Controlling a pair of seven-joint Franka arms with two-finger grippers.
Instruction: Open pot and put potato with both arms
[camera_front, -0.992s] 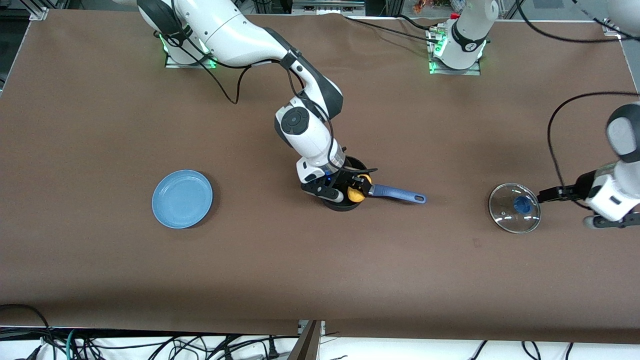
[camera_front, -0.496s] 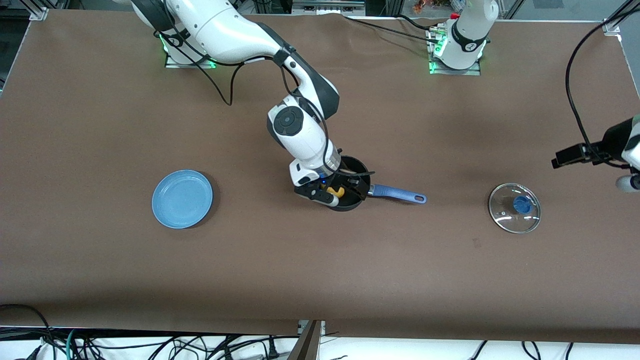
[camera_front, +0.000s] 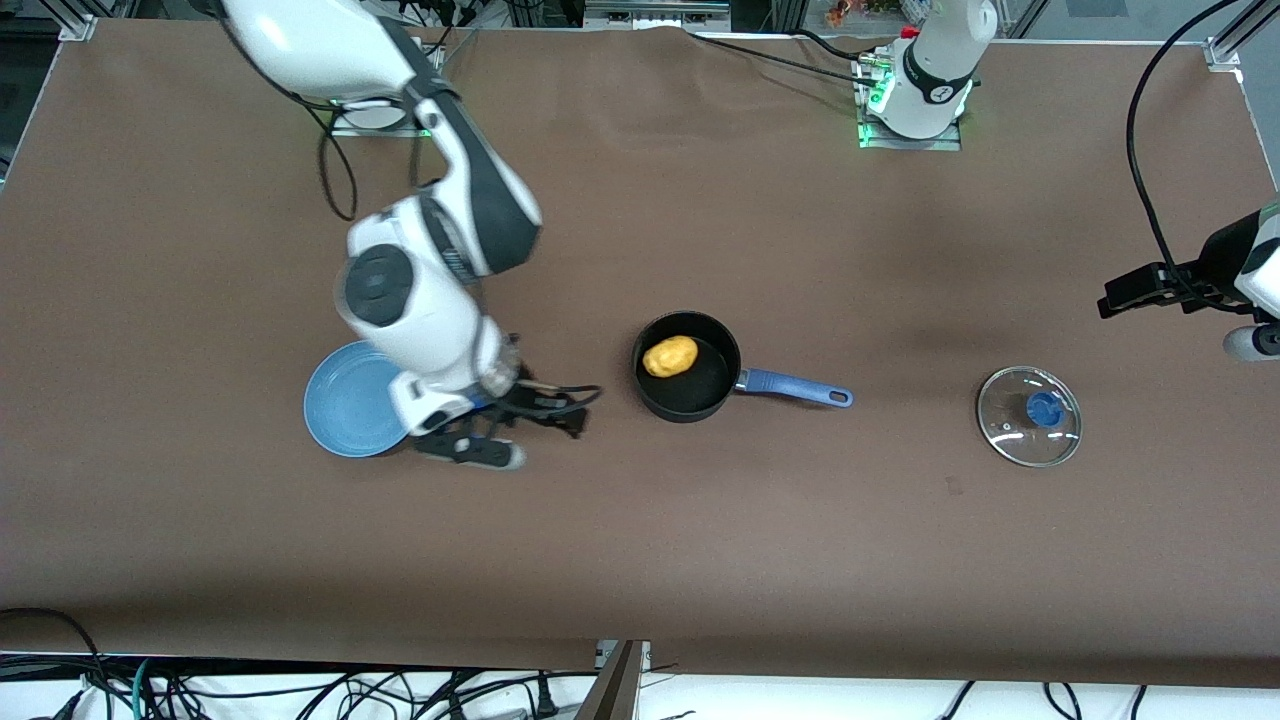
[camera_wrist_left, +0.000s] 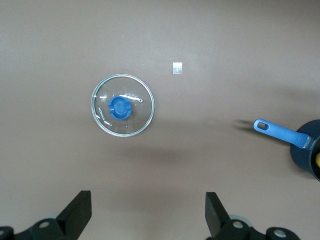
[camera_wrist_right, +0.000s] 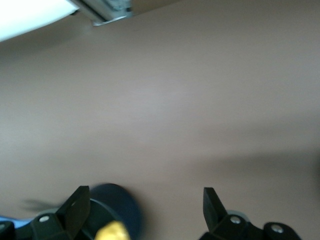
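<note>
The potato (camera_front: 670, 356) lay in my pot (camera_front: 687, 380), handle toward the lid (camera_front: 1029, 415); my right gripper (camera_wrist_right: 145, 212) and left gripper (camera_wrist_left: 148, 212) both gaped empty.

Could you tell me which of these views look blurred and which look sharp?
Front view: right arm and right gripper smeared, pot and potato crisp. Right wrist view: soft throughout. Left wrist view: sharp, lid lettering visible, left gripper fingers open.

The glass lid (camera_wrist_left: 122, 105) bears small white lettering (too tiny to read).
</note>
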